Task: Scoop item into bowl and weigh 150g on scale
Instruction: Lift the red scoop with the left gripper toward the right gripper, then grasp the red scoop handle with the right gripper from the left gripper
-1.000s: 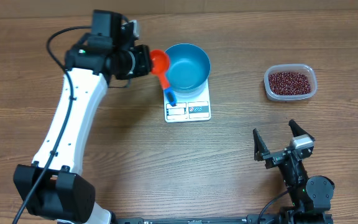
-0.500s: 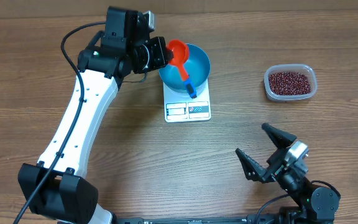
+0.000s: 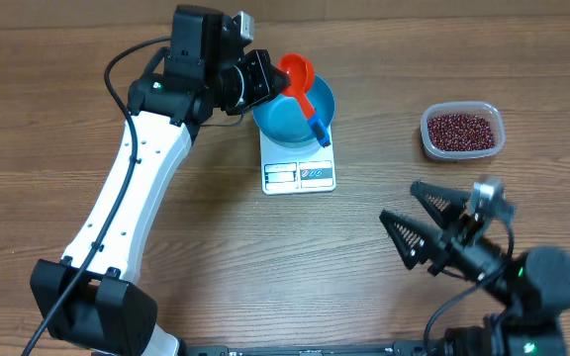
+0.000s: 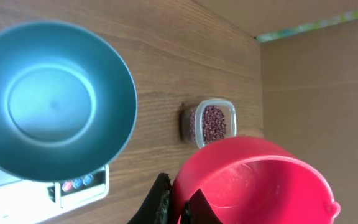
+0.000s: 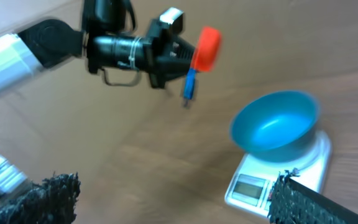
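Note:
The blue bowl [image 3: 290, 114] stands empty on the white scale [image 3: 300, 170]. My left gripper [image 3: 265, 84] is shut on the wall of a red scoop [image 3: 296, 71] with a blue handle, held over the bowl's far rim. In the left wrist view the scoop [image 4: 257, 183] looks empty, with the bowl [image 4: 55, 99] at the left. The beans [image 3: 460, 128] fill a clear container at the right. Near the front right, my right gripper [image 3: 419, 229] is open and points left. Its view shows the bowl [image 5: 275, 127], the scale [image 5: 253, 185] and the scoop [image 5: 207, 47].
The clear plastic container [image 3: 493, 146] sits about a bowl's width to the right of the scale; it also shows in the left wrist view as a small container [image 4: 230, 118]. A cardboard wall [image 4: 316, 74] rises behind the table.
My left gripper carried the scoop rightward, from beside the bowl's left rim to over its far rim. The right arm rose and swung so that its open jaws point left.

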`<state>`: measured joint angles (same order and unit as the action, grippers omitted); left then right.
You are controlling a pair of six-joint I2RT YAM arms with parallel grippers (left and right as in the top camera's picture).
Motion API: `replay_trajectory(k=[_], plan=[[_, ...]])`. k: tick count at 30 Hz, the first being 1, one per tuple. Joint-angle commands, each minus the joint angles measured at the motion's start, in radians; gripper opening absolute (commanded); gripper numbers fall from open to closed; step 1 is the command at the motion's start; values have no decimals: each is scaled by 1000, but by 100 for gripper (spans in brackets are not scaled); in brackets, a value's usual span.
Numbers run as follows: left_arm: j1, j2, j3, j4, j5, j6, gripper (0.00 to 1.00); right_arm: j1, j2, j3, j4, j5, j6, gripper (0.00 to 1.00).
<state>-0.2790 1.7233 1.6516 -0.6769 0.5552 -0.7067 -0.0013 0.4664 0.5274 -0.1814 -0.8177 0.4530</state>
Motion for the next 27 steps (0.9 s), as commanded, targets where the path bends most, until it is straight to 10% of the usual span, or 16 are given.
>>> replay_trajectory(k=[1,10,14,27], plan=[[-30,5,3,-3,21,-137,5,-5,160,151,-41,-138,27,100],[-124,5,3,0,-96,-273,4,-5,457,216,36,-108,405,100],[-156,5,3,-2,-148,-322,4,8,568,216,95,-134,322,80],[-239,5,3,-93,-269,-379,5,108,603,216,134,88,358,65]])
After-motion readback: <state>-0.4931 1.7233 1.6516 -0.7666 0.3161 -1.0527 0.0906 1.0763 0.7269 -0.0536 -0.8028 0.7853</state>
